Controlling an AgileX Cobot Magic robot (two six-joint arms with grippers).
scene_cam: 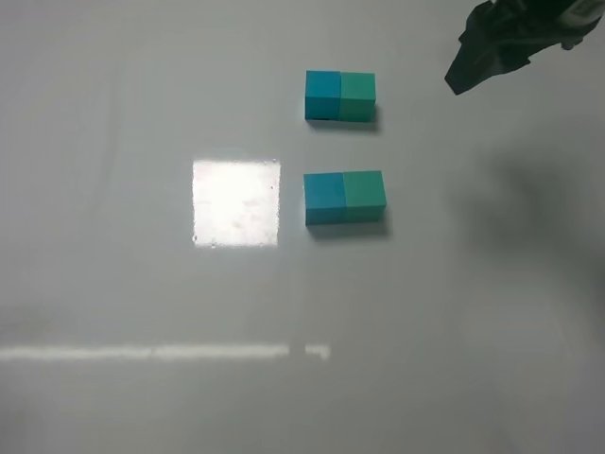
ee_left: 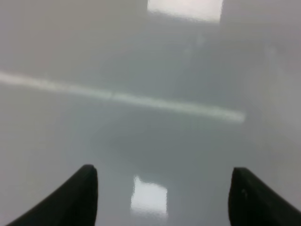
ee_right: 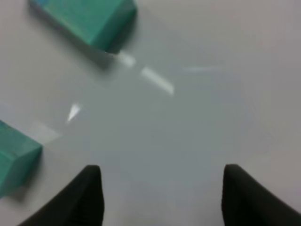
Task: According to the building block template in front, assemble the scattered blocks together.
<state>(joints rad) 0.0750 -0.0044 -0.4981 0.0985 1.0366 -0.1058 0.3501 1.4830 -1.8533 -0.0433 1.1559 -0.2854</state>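
Grey table (scene_cam: 113, 284): both block pairs overhead, only green ends (ee_right: 89, 21) wrist-side.

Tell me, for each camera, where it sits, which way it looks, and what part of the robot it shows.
Exterior high: mounted above, facing down on the table; it sees the two-tone bar, the blue block touching the green block, and a dark piece of the arm.
Left wrist: on the left arm, facing bare table; the left gripper is open.
Right wrist: on the right arm; the right gripper is open.
Shared: exterior and right wrist both show green blocks.
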